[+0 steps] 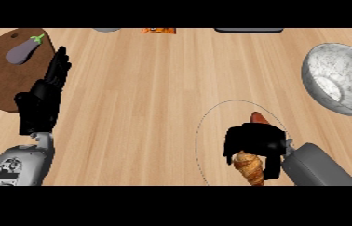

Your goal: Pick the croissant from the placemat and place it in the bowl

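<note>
Croissant [249,168] low on the right, golden and ridged, lying on the placemat [206,127] with one end pointing at the lower edge and the other end covered. Middle and upper part hidden under the right hand [253,141]; only the lower tip plainly seen. A small orange-red bit [258,117] poking out just above the hand, too small to identify. Placemat nearly the colour of the counter, marked only by a thin curved outline, its lower part cut off at the edge.

Right hand black, lying over the croissant with fingers curled down around it, touching it on both sides. Grey forearm [315,167] entering from the lower right corner.

Bowl [331,78] at the right edge, grey and mottled, partly cut off, well apart from the croissant, up and to the right.

Left hand [43,97] at the left side, fingers straight and together, pointing upward, resting and holding nothing. Fingertips overlapping the edge of a dark brown board [21,76]. Eggplant [24,49] on that board, purple with a green stem.

Counter [144,95] of pale wood planks. Along the top edge, three cut-off items: a grey one [106,29], an orange one [158,30], a dark one [249,30], none shown enough to name.
</note>
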Motion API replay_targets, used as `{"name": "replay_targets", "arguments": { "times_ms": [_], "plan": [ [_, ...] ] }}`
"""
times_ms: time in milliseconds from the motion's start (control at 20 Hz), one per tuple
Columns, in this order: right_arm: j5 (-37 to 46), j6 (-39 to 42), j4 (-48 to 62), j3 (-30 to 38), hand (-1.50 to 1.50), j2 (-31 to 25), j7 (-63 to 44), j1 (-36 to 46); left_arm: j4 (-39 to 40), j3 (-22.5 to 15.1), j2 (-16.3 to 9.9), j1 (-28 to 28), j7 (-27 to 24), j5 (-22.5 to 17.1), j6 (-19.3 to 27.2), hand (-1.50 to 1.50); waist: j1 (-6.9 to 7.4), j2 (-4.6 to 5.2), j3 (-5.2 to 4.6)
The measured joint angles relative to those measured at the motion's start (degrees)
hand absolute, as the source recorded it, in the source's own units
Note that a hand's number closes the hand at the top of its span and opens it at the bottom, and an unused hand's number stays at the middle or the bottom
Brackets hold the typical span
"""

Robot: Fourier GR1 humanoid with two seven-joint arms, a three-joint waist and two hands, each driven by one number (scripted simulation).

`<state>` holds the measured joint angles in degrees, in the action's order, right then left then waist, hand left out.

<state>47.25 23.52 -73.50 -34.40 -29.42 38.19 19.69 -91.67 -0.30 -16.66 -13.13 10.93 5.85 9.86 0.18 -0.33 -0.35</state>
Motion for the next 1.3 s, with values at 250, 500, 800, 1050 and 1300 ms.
{"name": "replay_targets", "arguments": {
  "times_ms": [250,500,800,1050,1300],
  "plan": [
    [1.91,-2.02,0.82,1.43,1.5,1.54,3.32,-0.33,-0.05,0.89,0.68,0.88,-0.64,0.66,-0.63,0.0,0.02,-0.09,-0.11],
    [0.91,0.04,2.33,4.87,1.5,5.38,-1.9,0.23,-0.6,0.98,1.22,0.75,-0.37,1.18,-1.03,0.0,0.04,0.03,-0.07],
    [-1.88,-3.42,8.27,18.01,1.5,15.12,-27.48,1.45,-0.58,1.43,1.15,1.03,-0.36,1.16,-0.78,0.0,-1.01,0.2,-0.12],
    [-0.83,-12.66,9.26,23.01,1.5,24.51,-50.09,7.12,-0.03,0.75,1.53,0.59,-0.33,1.21,-1.21,0.0,0.43,0.3,0.09],
    [-2.99,-26.52,5.8,23.53,1.5,27.95,-66.33,14.08,0.44,0.17,1.77,-0.21,-0.54,1.46,-1.53,0.0,1.65,0.21,0.26]
  ]
}}
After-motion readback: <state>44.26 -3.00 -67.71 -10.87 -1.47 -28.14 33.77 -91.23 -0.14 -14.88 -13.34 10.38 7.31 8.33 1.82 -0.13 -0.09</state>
